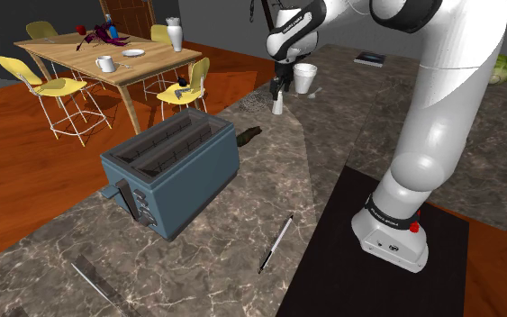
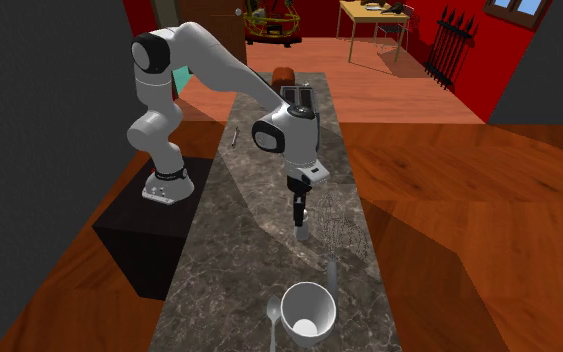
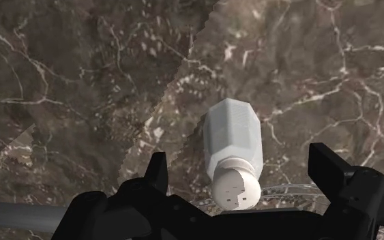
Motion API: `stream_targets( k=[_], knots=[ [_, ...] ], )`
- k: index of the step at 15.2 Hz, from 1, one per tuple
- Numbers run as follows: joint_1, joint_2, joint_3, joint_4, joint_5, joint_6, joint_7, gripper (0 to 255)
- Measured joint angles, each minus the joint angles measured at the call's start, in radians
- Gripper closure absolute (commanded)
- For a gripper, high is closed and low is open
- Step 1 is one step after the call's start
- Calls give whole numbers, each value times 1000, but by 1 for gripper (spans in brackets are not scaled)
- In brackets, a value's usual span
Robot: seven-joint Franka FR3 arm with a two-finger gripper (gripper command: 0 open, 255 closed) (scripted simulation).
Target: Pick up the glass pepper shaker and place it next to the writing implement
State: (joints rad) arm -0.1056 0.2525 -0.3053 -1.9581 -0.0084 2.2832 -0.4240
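Obs., counter side. The small pale-grey faceted pepper shaker [image 1: 279, 104] with a round, perforated white cap stood upright on the dark, white-veined marble counter [image 1: 208, 263], toward its far end in the shoulder view. It was just beside a white cup [image 1: 305, 78], which lay farther off and toward that view's right.

The all-black claw [image 1: 276, 89] hung straight over the shaker, pointing down. In the wrist view the claw [image 3: 239, 162] was spread wide. One finger [image 3: 158, 168] stood on each side of the cap, with bare counter visible between each finger and the shaker [image 3: 232, 140]. It had hold of nothing.

The slim white pen with a dark tip [image 1: 276, 244] lay flat at the near end of the counter, close to the black stand [image 1: 332, 270] and well apart from the shaker. A blue-grey two-slot toaster [image 1: 172, 171] sat between the two, toward the shoulder view's left.

In the second exterior view the shaker [image 2: 302, 233] stood below the claw [image 2: 298, 213]. A wire whisk [image 2: 337, 228] lay just to that view's right of it, with the cup [image 2: 307, 312] nearer the camera.
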Motion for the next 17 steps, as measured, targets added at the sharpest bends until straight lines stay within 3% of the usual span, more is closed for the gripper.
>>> stream_targets(
  k=[2,3,17],
  knots=[
    [0,0,0,0,0,0,0,0],
    [0,0,0,0,0,0,0,255],
    [1,-16,-2,20,-5,-35,1,255]
  ],
)
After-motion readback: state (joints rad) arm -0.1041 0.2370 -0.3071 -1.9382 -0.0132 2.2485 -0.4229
